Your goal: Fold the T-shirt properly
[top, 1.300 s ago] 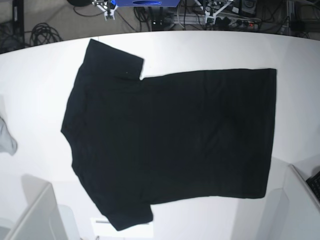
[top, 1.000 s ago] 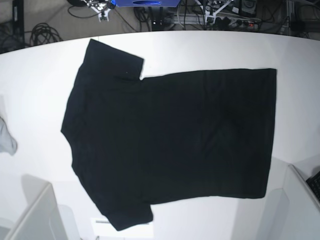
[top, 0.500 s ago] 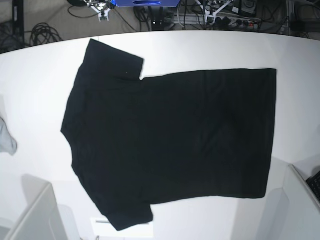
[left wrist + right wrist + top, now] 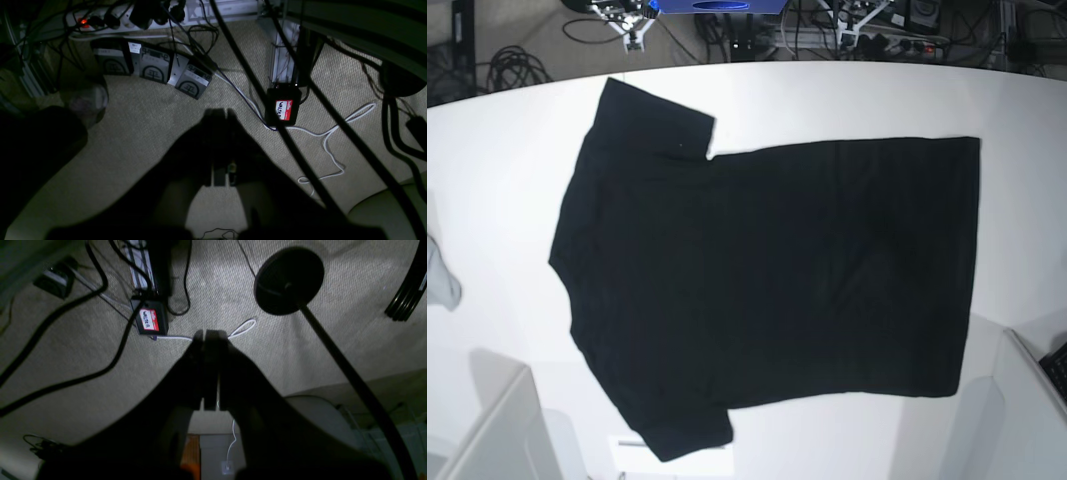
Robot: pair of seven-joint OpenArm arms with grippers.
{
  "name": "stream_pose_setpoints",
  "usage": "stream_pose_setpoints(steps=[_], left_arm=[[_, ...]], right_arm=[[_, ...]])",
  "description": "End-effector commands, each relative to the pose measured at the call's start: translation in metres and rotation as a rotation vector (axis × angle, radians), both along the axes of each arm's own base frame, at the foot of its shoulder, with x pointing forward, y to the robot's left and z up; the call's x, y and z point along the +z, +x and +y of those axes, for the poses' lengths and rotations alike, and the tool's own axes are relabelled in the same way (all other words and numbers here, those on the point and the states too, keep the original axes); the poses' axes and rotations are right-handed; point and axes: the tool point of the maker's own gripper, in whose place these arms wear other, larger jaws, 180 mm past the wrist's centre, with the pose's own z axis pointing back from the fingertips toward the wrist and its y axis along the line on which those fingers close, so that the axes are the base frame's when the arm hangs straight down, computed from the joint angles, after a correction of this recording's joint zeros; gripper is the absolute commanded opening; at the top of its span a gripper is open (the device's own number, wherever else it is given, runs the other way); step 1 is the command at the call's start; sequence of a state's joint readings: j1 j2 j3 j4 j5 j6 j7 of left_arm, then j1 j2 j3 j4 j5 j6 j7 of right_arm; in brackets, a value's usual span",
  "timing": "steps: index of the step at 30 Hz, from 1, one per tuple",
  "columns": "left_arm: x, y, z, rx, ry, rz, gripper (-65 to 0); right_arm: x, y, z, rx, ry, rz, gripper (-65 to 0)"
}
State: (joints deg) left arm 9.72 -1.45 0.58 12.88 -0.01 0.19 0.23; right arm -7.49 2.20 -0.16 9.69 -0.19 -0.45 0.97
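On table (image 4: 507,130), T-shirt (image 4: 767,280), seemingly clawless.

Counter (image 4: 847,100) is taken up mostly by the flat T-shirt (image 4: 767,275); bare margins are left along its far and left sides. A grey cloth scrap (image 4: 439,280) sits at the left edge. White box edges (image 4: 497,425) crowd both near corners (right one (image 4: 1027,400) beside the hem).

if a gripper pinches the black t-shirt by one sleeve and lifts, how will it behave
The T-shirt lies spread flat on the white table with faint wrinkles, so it is probably floppy and would drape and bunch rather than hold shape. It looks thin, so likely light. Pushed, it would probably crumple rather than slide whole.
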Motion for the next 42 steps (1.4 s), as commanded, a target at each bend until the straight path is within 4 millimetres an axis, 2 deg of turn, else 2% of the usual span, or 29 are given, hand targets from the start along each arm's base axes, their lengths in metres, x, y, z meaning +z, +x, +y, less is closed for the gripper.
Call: stream_pose_setpoints(steps=[1,4,6,9,19,23,31,37,42], left_arm=[[0.001,-0.004,0.003,-0.007,0.006,0.002,-65.0],[0.001,-0.006,0.005,-0.009,0.009,0.005,-65.0],[0.002,-0.016,0.012,-0.011,0.019,0.019,-65.0],[0.006,-0.017,0.011,-0.020,0.016,-0.013,-65.0],[0.038,-0.027,0.031,-0.069,0.037,-0.135,-65.0],[0.051,-0.031,0.041,-0.079,0.047,-0.163,-65.0],[0.088,-0.027,0.046,-0.116,0.048,-0.251,-65.0],[0.120,-0.017,0.035,-0.142,0.024,-0.334,-65.0],[0.149,-0.004,0.030,-0.175,0.009,-0.409,-65.0]], right_arm=[[0.001,-0.008,-0.003,0.002,-0.005,0.015,-65.0],[0.001,-0.016,-0.004,0.003,-0.006,0.024,-65.0],[0.002,-0.019,-0.005,0.004,-0.007,0.020,-65.0],[0.005,-0.026,-0.006,0.004,-0.008,0.006,-65.0],[0.026,-0.043,-0.012,0.010,-0.016,-0.073,-65.0],[0.039,-0.045,-0.031,-0.083,-0.065,-0.084,-65.0],[0.084,-0.029,-0.067,-0.137,-0.149,-0.173,-65.0],[0.125,-0.014,-0.079,-0.215,-0.202,-0.235,-65.0],[0.156,0.001,-0.086,-0.213,-0.230,-0.306,-65.0]])
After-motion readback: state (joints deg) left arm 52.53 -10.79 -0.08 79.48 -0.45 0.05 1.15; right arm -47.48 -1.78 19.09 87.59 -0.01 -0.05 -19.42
